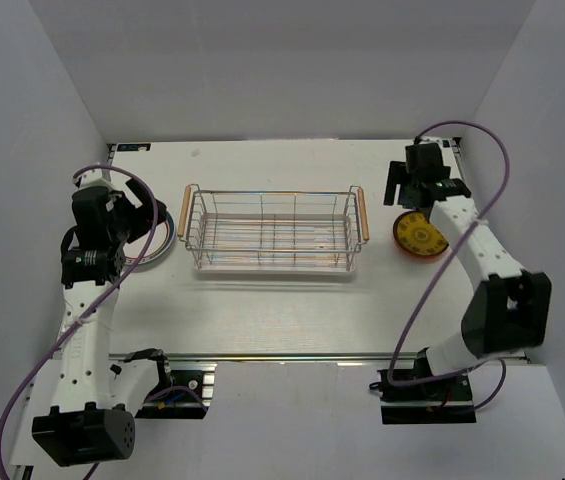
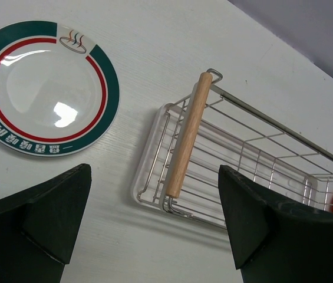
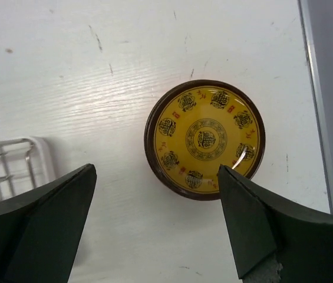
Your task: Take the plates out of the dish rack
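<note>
The silver wire dish rack [image 1: 274, 232] with wooden handles stands mid-table and holds no plates in view. A white plate with a teal rim and red ring [image 2: 45, 88] lies flat on the table left of the rack; in the top view its edge [image 1: 165, 246] shows under my left arm. A yellow patterned plate with a dark rim [image 3: 205, 140] lies flat right of the rack [image 1: 419, 235]. My left gripper [image 2: 154, 170] is open and empty above the rack's left handle [image 2: 188, 134]. My right gripper [image 3: 157, 169] is open and empty just above the yellow plate.
The rack sits on a white drip tray [image 2: 148, 154], whose corner also shows in the right wrist view [image 3: 42, 154]. Grey walls close in the table on the left, back and right. A metal rail [image 1: 292, 355] runs along the near edge.
</note>
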Tool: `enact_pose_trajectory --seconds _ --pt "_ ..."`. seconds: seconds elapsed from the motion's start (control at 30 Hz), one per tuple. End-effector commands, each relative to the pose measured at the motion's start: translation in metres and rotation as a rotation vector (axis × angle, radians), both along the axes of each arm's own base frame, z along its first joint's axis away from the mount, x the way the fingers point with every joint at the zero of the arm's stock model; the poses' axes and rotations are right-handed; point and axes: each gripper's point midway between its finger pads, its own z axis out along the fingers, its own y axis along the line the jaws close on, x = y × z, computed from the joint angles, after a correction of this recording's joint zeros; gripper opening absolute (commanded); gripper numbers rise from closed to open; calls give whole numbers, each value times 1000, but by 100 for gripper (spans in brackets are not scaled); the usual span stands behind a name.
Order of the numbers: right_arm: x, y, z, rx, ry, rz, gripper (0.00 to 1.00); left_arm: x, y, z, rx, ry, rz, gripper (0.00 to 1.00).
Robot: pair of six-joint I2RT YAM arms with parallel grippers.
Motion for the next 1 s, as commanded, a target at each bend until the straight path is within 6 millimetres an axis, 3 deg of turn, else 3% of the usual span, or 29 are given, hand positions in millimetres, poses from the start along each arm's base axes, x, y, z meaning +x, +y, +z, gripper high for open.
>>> enact_pose_trajectory --seconds 0.0,0.07,0.1,0.17,0.23,0.27,0.3,0.47,0.67,0.97 --pt "-5 4 55 70 -212 25 89 -3 -1 24 -6 -61 -5 98" --pt "-18 4 60 102 -263 17 89 -7 -2 33 3 -88 -11 98" --pt "-30 2 81 139 -342 1 89 -9 -2 37 8 -99 -11 98" --pt "-50 0 96 193 -456 -14 89 -15 -1 46 23 -128 -11 98" --pt "-63 3 99 256 -516 -20 89 -17 -1 51 46 -147 -25 98" --pt "-70 7 86 285 -515 -9 89 -21 -2 56 52 -170 -31 98" --pt "-82 5 96 310 -563 -4 89 -22 -4 55 55 -175 -45 98" --pt "-107 3 83 336 -551 -20 89 -32 -6 56 90 -232 -68 98" --pt "-110 5 63 331 -485 -20 89 -41 -7 49 110 -268 -72 98" --pt "-106 6 54 333 -478 -17 89 -41 -3 46 113 -252 -60 98"
